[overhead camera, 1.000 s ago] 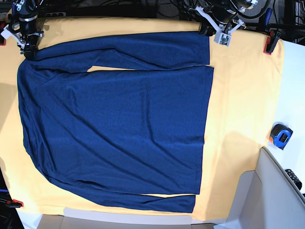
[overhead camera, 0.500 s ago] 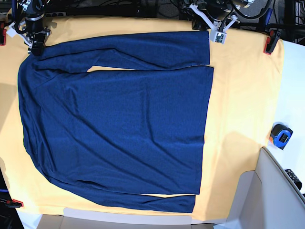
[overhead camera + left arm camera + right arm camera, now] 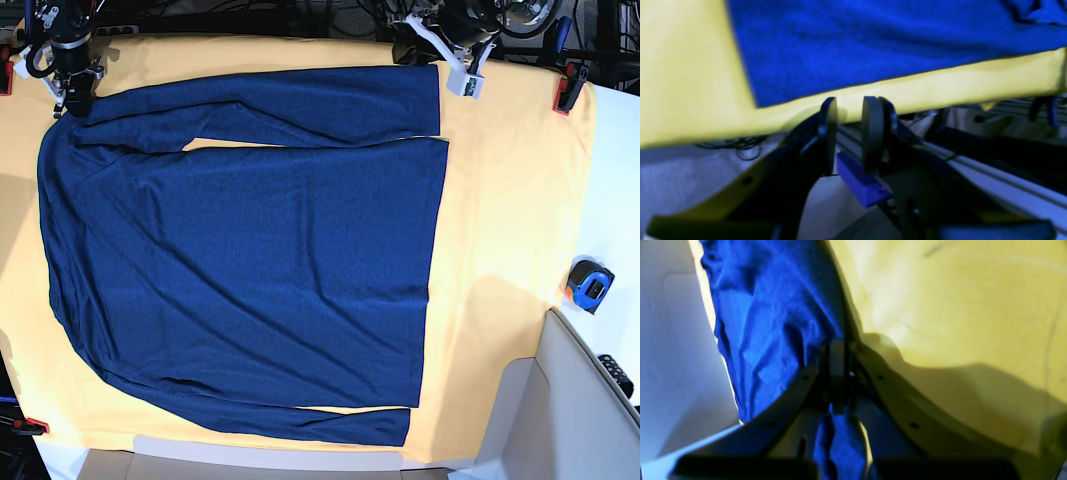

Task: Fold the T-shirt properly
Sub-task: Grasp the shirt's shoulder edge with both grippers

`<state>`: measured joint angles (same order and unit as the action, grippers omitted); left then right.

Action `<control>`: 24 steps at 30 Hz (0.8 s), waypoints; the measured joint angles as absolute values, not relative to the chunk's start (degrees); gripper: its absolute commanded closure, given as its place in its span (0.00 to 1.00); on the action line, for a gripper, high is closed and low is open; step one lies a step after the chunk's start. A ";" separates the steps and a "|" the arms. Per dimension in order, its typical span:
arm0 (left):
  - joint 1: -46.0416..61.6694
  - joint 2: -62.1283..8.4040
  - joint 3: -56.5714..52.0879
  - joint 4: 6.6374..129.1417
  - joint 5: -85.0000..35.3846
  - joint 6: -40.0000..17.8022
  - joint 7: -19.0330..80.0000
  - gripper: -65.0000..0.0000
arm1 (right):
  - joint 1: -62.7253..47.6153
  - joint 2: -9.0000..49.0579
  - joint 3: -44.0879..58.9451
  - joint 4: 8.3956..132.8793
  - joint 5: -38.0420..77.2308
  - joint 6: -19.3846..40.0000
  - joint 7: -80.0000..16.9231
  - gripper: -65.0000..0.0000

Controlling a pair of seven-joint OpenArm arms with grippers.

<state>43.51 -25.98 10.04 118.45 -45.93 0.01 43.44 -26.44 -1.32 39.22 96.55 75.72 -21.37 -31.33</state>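
Here, the T-shirt (image 3: 250,260) lies spread flat on the yellow-orange cloth (image 3: 510,200) that covers the desk: a large, plain dark navy long-sleeved shirt of soft knit fabric, with no print. In the base view its hem runs as a straight edge on the right, its shoulders curve round on the left, one sleeve lies along the top edge of the body and the other along the bottom. The body is smooth, with only slight ripples near the shoulder on the left. In the wrist views the knit looks fuzzy and brighter blue (image 3: 873,43), and it bunches into soft folds by the right arm (image 3: 773,323).

The right gripper (image 3: 72,88) sits at the upper left corner of the shirt in the base view, at the shoulder end of the upper sleeve. Its jaws are pressed fully together, and blue fabric lies crumpled right against them and under them; whether cloth is actually pinched between them cannot be told.

The left gripper (image 3: 848,130) hangs at the far edge of the desk, just beyond the cuff end of the upper sleeve. Its two black, rounded jaws stand a little apart with a narrow gap, nothing between them, clear of shirt and cloth.

A blue tape measure (image 3: 590,285) lies on the white surface at right.
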 measured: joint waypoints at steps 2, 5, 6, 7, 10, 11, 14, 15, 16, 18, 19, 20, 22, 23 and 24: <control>43.51 -27.07 10.02 118.43 -47.00 0.10 43.31 0.79 | -25.91 -1.30 39.11 97.47 75.59 -24.80 -31.35 1.00; 43.51 -27.33 10.02 118.43 -46.98 0.45 43.33 0.79 | -25.23 -1.30 39.03 97.62 75.42 -27.09 -31.29 1.00; 43.51 -27.24 10.02 118.43 -47.07 0.40 43.31 0.79 | -25.19 -1.28 39.03 97.62 75.40 -27.27 -31.24 1.00; 43.51 -27.09 10.02 118.43 -47.18 0.40 43.35 0.79 | -25.12 -1.28 39.03 97.62 75.44 -27.31 -31.31 1.00; 43.51 -27.05 10.02 118.43 -47.13 0.45 43.33 0.79 | -24.93 -1.26 39.03 97.62 75.53 -28.32 -31.24 1.00; 43.51 -27.05 10.02 118.43 -47.13 0.45 43.33 0.79 | -24.88 -1.26 39.03 97.62 75.50 -28.64 -31.22 1.00; 43.48 -26.89 9.54 118.43 -47.20 0.34 43.46 0.79 | -24.75 -1.15 39.03 97.67 75.57 -29.04 -31.29 1.00; 43.51 -26.59 8.54 118.43 -47.24 0.21 43.53 0.79 | -24.75 -1.15 39.03 97.69 75.29 -29.10 -31.42 1.00; 43.55 -26.30 7.38 118.43 -47.83 0.25 43.51 0.79 | -24.71 -1.15 39.03 97.73 74.85 -29.39 -31.44 1.00; 43.48 -26.26 4.25 118.43 -50.48 0.25 43.46 0.79 | -24.49 -1.17 39.03 97.80 74.08 -29.45 -31.68 1.00; 43.48 -26.28 2.63 118.41 -52.56 0.34 43.44 0.79 | -24.43 -1.17 39.03 97.80 74.02 -29.47 -31.64 1.00; 43.48 -26.33 0.97 118.37 -55.07 0.03 43.42 0.79 | -24.27 -1.17 39.03 97.80 73.78 -29.65 -31.66 1.00; 43.51 -26.41 -2.35 117.80 -59.81 -0.01 43.29 0.79 | -24.14 -1.17 39.03 97.80 73.63 -29.76 -31.66 1.00; 43.48 -26.39 -3.79 117.14 -62.30 -0.01 43.29 0.78 | -24.14 -1.15 39.03 97.80 73.63 -29.76 -31.66 1.00; 43.29 -26.41 -5.17 116.29 -64.18 -0.03 43.66 0.76 | -24.14 -1.17 39.03 97.80 73.63 -29.78 -31.64 1.00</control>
